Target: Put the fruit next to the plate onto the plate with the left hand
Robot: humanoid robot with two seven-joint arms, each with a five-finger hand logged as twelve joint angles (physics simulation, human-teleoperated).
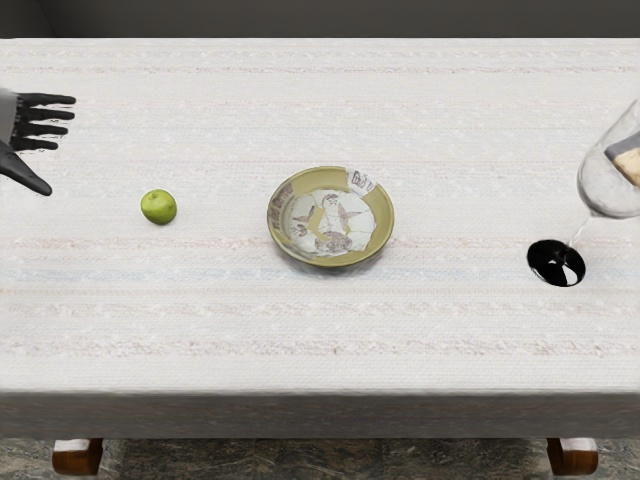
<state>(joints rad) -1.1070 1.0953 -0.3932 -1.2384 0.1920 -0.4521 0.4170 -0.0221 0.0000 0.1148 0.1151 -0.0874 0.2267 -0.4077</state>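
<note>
Surface: one long counter [320, 330] under a whitish, coarse-woven cloth with faint pale bands running along its length. The cloth hangs over the near edge. Below that edge two brown wooden feet [76, 455] show, one at each end, standing on a mottled grey floor [320, 462]. Behind the far edge the wall [320, 18] is dark and plain.

Containers: a round plate [381, 222] lies flat near the middle of the counter. Its rim is olive-yellow with a pale marked patch on the far right side; the pale centre carries a drawn figure. The plate holds nothing. At the right end stands a clear wine glass [608, 180], its round black foot [556, 263] on the cloth and a thin stem rising to a bowl partly cut off by the edge of the view. A small tan piece [629, 165] shows inside the bowl; what it is I cannot tell.

Task item: the fruit [158, 207], small, round and green, rests on the cloth to the left of the plate, apart from it and not touching. It lies between the plate and the left hand [28, 135].

Hand: the left hand, black, is at the far left end of the counter. Its fingers [50, 115] are released, stretched straight toward the right with the thumb below, grasping nothing. The hand is well apart from the fruit
</note>
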